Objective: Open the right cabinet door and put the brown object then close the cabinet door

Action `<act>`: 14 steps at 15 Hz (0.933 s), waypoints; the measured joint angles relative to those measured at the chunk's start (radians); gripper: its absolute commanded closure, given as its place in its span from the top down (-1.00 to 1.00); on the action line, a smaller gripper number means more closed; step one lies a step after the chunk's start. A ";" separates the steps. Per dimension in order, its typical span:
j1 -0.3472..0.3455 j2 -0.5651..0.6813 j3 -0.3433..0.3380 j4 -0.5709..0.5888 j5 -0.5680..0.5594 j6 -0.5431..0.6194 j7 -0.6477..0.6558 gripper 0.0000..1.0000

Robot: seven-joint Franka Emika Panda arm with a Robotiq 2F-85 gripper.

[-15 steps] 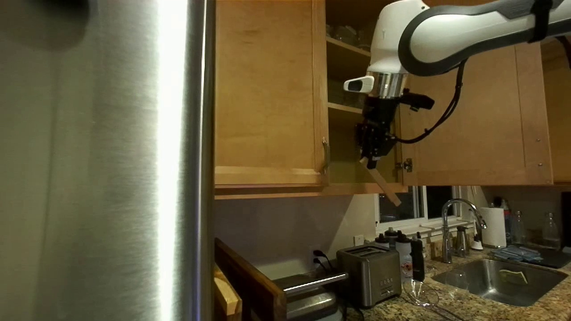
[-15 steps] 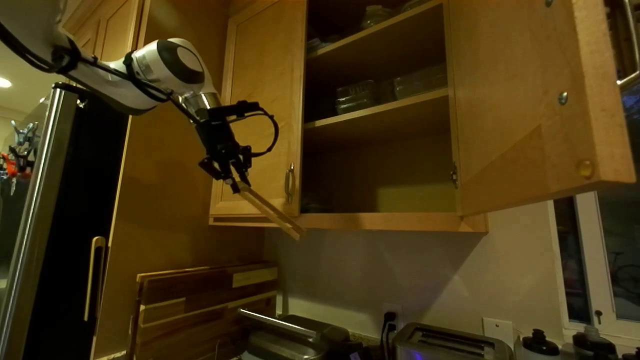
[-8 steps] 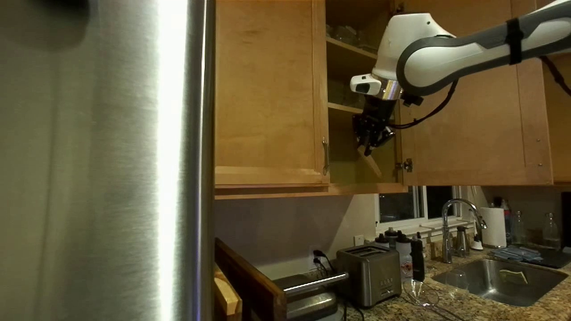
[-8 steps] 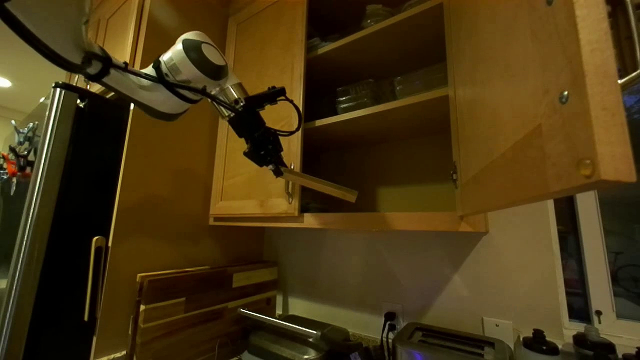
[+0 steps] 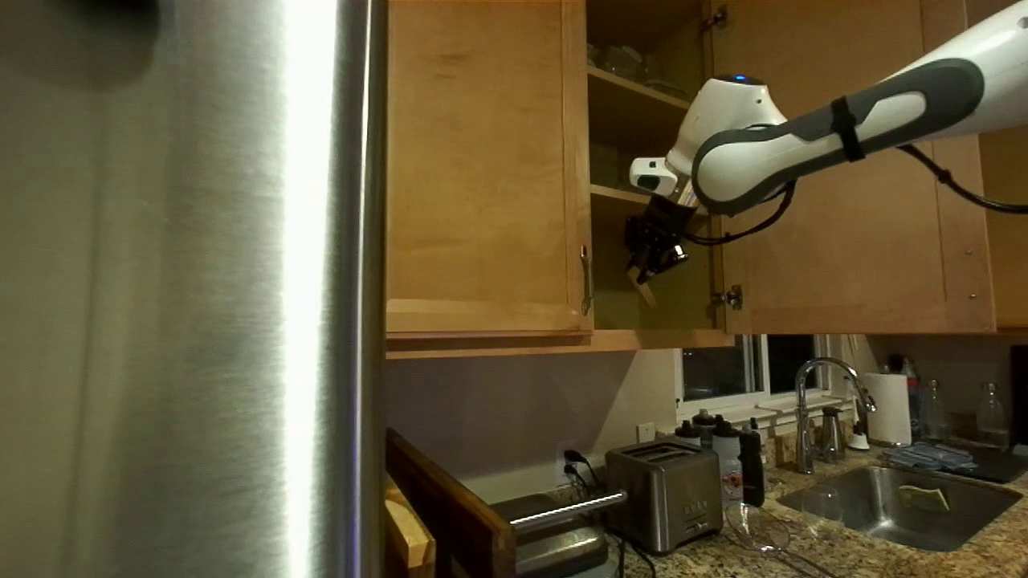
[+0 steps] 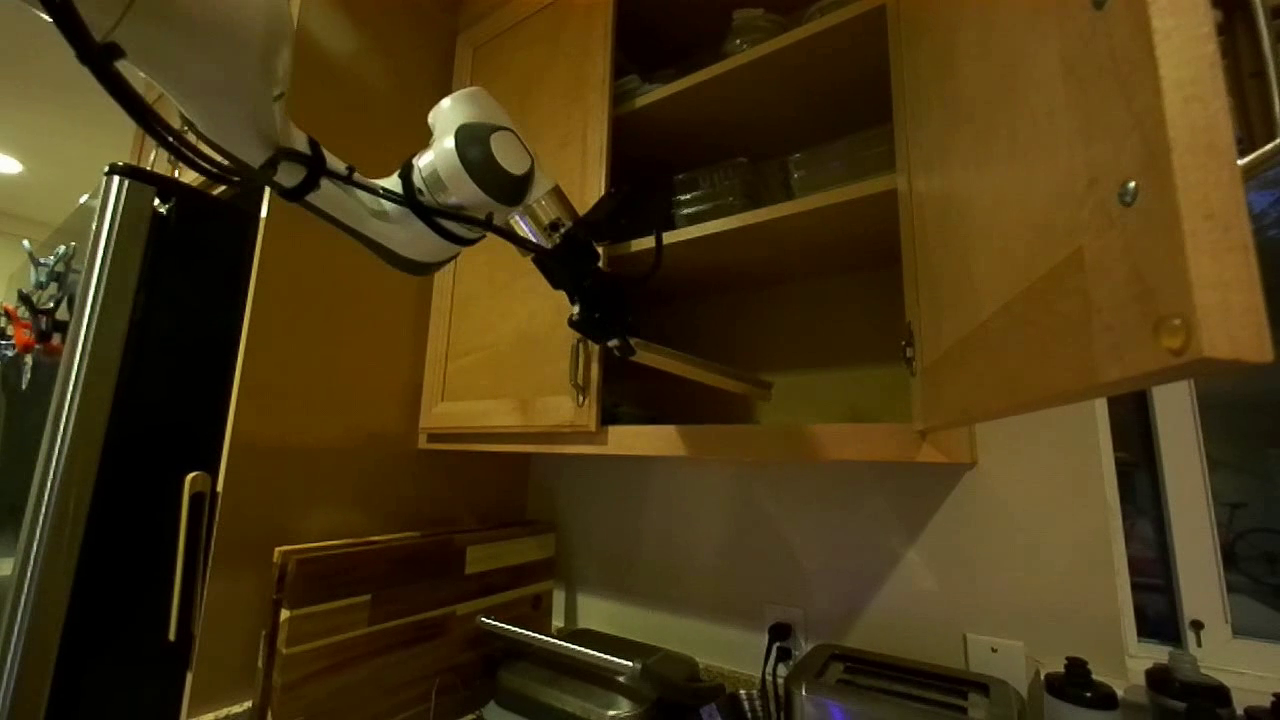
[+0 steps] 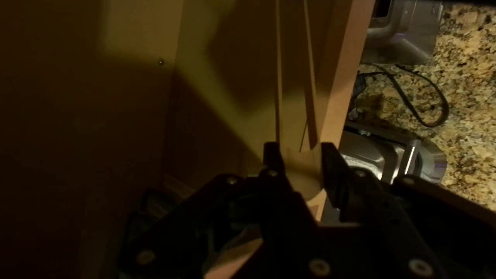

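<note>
Wrist view: the end effector [image 7: 300,155] grips one end of the brown object [image 7: 304,174] at the cabinet [image 6: 800,442]; both exterior views show the right cabinet door [image 6: 1040,210] open.

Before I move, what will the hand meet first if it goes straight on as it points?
Probably the cabinet floor, which the wrist view shows beyond the hand; the wooden tongs it holds may touch it first. Depth is unclear.

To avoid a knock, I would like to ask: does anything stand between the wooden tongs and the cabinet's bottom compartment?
Nothing visible does: the right cabinet door stands open, and the wooden tongs, held in the fingers, point toward the bottom compartment. It is too dark on the left to judge.
</note>
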 measured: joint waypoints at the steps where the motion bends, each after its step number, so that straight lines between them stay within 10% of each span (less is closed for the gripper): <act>1: -0.007 0.023 -0.001 0.014 0.020 0.011 0.000 -0.83; 12: -0.053 0.228 -0.001 0.146 0.156 0.053 -0.016 -0.83; 13: -0.058 0.242 -0.001 0.157 0.163 0.053 -0.019 -0.43; 14: -0.063 0.255 0.000 0.166 0.167 0.053 -0.021 -0.43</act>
